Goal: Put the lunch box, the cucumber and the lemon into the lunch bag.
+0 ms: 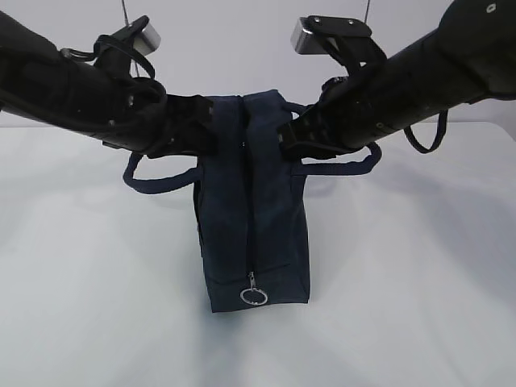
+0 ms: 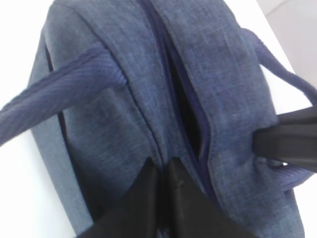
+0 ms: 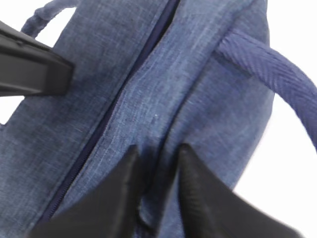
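Lunch bag [image 1: 254,218] — navy, unlabelled, both hands pinching fabric

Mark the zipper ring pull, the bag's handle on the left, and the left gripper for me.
ring pull [image 1: 254,297], exterior view, on the metal ring's rim.
left handle [image 1: 157,181], exterior view, on the strap's loop.
left gripper [image 2: 161,198], left wrist view, between the fingertips pinching fabric.

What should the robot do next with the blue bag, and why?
Probably pull the two pinched sides apart. The left gripper and right gripper each pinch fabric of the lunch bag beside its zipper, which gapes only slightly.
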Robot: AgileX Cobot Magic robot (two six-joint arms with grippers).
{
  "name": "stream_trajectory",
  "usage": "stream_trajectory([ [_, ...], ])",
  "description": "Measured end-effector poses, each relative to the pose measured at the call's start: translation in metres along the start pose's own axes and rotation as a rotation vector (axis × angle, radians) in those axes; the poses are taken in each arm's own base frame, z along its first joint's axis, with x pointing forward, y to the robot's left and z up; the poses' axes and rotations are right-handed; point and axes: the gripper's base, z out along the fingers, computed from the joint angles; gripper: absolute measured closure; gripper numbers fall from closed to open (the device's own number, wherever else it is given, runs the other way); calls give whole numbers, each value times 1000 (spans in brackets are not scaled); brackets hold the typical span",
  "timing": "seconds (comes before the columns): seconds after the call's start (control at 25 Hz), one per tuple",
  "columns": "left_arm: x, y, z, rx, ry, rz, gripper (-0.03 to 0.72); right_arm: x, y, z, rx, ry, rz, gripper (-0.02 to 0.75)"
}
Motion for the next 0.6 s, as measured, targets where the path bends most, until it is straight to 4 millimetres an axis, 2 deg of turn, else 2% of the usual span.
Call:
stream_trajectory([
  [0.16,-1,1,1,-8,-9,8,687,0,0,0,-2,-1,-12,696],
  [0.4,-1,1,1,-10,-8,25,676,-1,1,0,-9,-9,1,500],
  [0.48,-1,2,1,-11,-9,27,652,-1,1,0,-14,-6,4,472],
  [0.6,-1,2,1,-13,-13,32,566,-1,2,0,-20,-2,3,458],
])
